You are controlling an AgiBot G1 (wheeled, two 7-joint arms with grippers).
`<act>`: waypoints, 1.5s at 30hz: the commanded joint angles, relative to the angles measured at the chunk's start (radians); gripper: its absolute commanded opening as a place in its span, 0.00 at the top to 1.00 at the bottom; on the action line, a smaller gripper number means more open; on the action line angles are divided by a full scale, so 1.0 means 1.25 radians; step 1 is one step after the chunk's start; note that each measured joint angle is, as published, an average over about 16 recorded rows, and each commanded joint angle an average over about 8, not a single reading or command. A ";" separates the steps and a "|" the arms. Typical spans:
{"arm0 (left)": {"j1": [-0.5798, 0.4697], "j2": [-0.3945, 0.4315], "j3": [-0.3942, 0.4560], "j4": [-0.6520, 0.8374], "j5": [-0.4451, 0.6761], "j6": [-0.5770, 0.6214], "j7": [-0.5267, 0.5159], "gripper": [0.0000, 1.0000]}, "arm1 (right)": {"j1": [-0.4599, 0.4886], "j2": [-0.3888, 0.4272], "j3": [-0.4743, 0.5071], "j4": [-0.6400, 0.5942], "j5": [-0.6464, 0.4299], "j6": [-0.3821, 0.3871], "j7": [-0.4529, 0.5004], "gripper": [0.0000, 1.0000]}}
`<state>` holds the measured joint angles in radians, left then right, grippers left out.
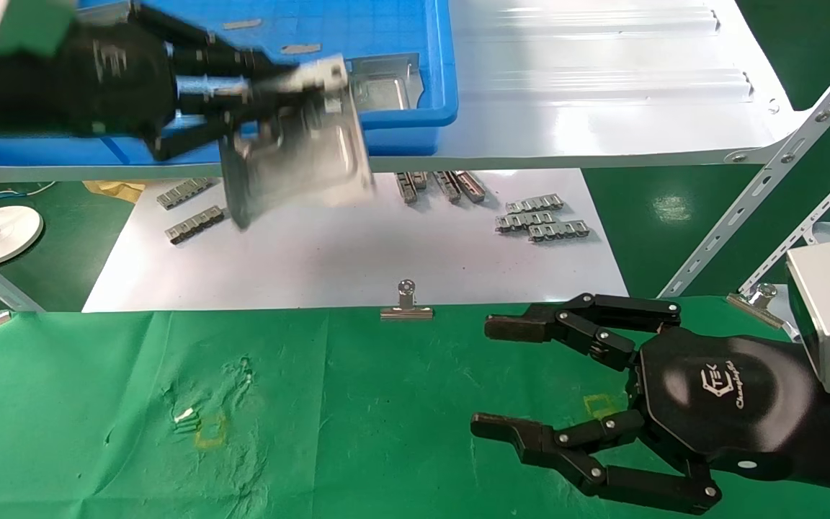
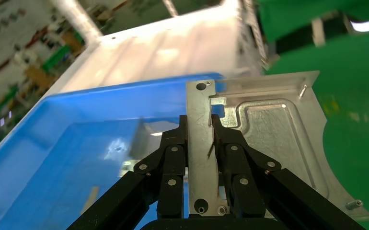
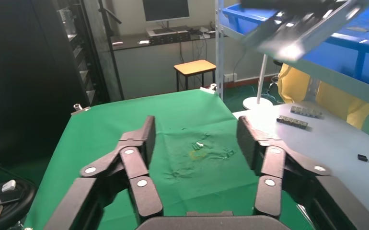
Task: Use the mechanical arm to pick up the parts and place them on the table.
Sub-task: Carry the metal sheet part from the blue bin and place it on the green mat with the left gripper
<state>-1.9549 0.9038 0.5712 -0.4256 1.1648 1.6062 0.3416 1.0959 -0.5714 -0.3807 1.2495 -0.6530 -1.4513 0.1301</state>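
Observation:
My left gripper (image 1: 292, 83) is shut on the bent-up edge of a shiny silver part (image 1: 300, 162), which hangs tilted in the air in front of the blue tray (image 1: 415, 119). In the left wrist view the black fingers (image 2: 173, 158) pinch the part's flange (image 2: 201, 143) from both sides. Another part (image 1: 386, 83) lies in the tray's near right corner. The table (image 1: 98, 404) under green cloth stretches below. My right gripper (image 1: 487, 378) hovers open and empty over the table's right side, and its wrist view shows the held part (image 3: 307, 31) high up.
The tray sits on a glossy white shelf (image 1: 602, 86). Below it a white sheet (image 1: 357, 259) carries grey ridged link strips (image 1: 541, 220). Binder clips (image 1: 406, 306) pin the cloth's far edge. Yellow square marks (image 1: 211, 431) show on the cloth. A slanted metal shelf strut (image 1: 768, 180) stands at the right.

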 commanded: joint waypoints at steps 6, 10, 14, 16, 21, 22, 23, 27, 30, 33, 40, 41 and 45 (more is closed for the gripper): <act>0.136 -0.124 0.106 -0.257 -0.138 -0.003 0.049 1.00 | 0.000 0.000 0.000 0.000 0.000 0.000 0.000 0.00; 0.183 -0.169 0.180 -0.294 -0.138 -0.010 0.083 1.00 | 0.000 0.000 0.000 0.000 0.000 0.000 0.000 0.00; 0.212 -0.182 0.239 -0.263 -0.108 -0.017 0.154 1.00 | 0.000 0.000 0.000 0.000 0.000 0.000 0.000 0.00; 0.226 -0.185 0.254 -0.233 -0.101 -0.027 0.195 1.00 | 0.000 0.000 0.000 0.000 0.000 0.000 0.000 0.00; 0.257 -0.181 0.268 -0.150 -0.083 -0.077 0.277 1.00 | 0.000 0.000 0.000 0.000 0.000 0.000 0.000 0.00; 0.263 -0.179 0.269 -0.135 -0.080 -0.085 0.287 1.00 | 0.000 0.000 0.000 0.000 0.000 0.000 0.000 0.00; 0.267 -0.175 0.269 -0.120 -0.079 -0.091 0.295 1.00 | 0.000 0.000 0.000 0.000 0.000 0.000 0.000 0.00; 0.280 -0.156 0.269 -0.069 -0.086 -0.083 0.314 1.00 | 0.000 0.000 0.000 0.000 0.000 0.000 0.000 0.00; 0.284 -0.140 0.272 -0.035 -0.089 -0.065 0.329 0.95 | 0.000 0.000 0.000 0.000 0.000 0.000 0.000 0.00; 0.281 -0.126 0.276 -0.002 -0.087 -0.048 0.345 0.71 | 0.000 0.000 0.000 0.000 0.000 0.000 0.000 0.00; 0.261 -0.104 0.291 0.082 -0.064 -0.048 0.400 0.00 | 0.000 0.000 0.000 0.000 0.000 0.000 0.000 0.00; 0.258 -0.100 0.292 0.094 -0.061 -0.050 0.407 0.00 | 0.000 0.000 0.000 0.000 0.000 0.000 0.000 0.00; 0.248 -0.081 0.300 0.133 -0.048 -0.047 0.431 0.00 | 0.000 0.000 0.000 0.000 0.000 0.000 0.000 0.00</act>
<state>-1.6449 0.7982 0.9449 -0.2650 1.0987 1.5551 0.8699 1.0959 -0.5714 -0.3809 1.2495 -0.6529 -1.4513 0.1300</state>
